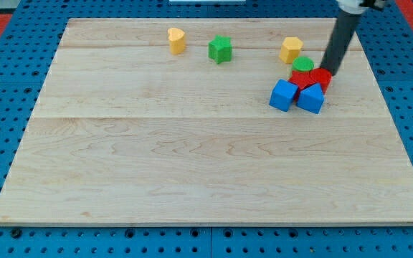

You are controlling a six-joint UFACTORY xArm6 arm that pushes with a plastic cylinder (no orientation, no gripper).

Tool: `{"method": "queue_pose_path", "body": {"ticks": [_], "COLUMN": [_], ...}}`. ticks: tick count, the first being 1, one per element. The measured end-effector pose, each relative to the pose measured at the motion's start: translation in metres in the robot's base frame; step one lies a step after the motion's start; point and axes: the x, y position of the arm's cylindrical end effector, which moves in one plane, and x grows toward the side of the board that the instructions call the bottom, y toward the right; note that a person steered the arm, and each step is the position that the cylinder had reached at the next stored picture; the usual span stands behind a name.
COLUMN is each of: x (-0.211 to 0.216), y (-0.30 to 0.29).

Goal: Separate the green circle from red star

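Starting at the view's left, the yellow heart-like block (176,40) sits near the top edge of the bench (156,158), and the green star (220,49) stands a little to its right. Neither touches anything, and neither matters to this job.

Further right, the yellow block (290,49) stands just above the crowded group. In that group the blue cube (283,94) and a second blue block (310,98) lie side by side at the bottom. The green circle (303,65) sits at the top of the cluster, and right below it, apparently touching, is the red star (304,79). Another red block (320,78) presses against the star's right side.

My tip (330,72) rests at the right of the cluster, against or just beside that second red block and near the green circle's right edge. There is no gripper on this rig, only the rod, so there is no opening to report.

As I judge it, the separation is not done: circle and star are still packed together. What remains is to push the circle clear, probably up or leftward, without dragging the star along.
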Motion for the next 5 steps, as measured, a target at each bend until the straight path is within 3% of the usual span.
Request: {"method": "queue_pose_path", "body": {"ticks": [1,2,3,4,5], "x": [-0.010,-0.007,0.034,0.029,-0.008], "y": [-0.008,-0.057,-0.072,-0.074,-0.071]}}
